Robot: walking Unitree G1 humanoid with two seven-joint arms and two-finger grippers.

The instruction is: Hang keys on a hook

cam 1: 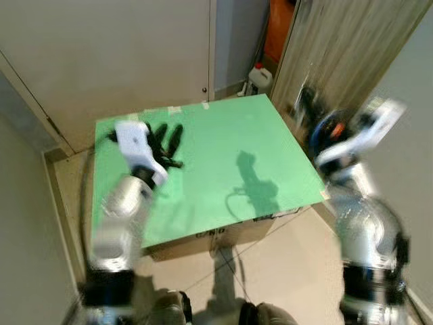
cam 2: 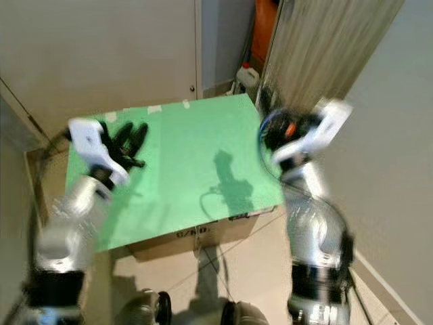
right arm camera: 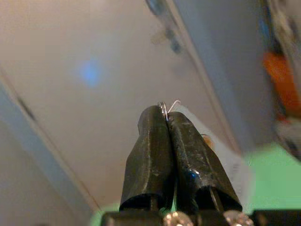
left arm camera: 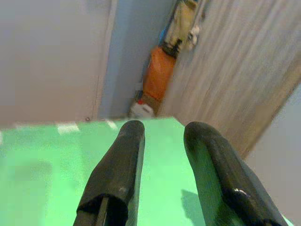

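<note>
A thin silver key ring point(right arm camera: 168, 105) pokes out from between the tips of my right gripper point(right arm camera: 165, 113), which is shut on it. That gripper point(cam 1: 306, 105) is raised and blurred at the right edge of the green table point(cam 1: 223, 135), close to the wood-grain panel point(cam 1: 345, 47). The rest of the keys is hidden. My left gripper point(cam 1: 166, 144) hovers over the table's far left part. In the left wrist view it point(left arm camera: 163, 134) stands open with nothing between its fingers.
The green top lies on a cardboard box point(cam 1: 216, 237) on a tiled floor. A white jug point(cam 1: 260, 76) and an orange object point(cam 1: 279, 27) stand in the gap behind the table. A pale door point(cam 1: 115, 54) closes the back left.
</note>
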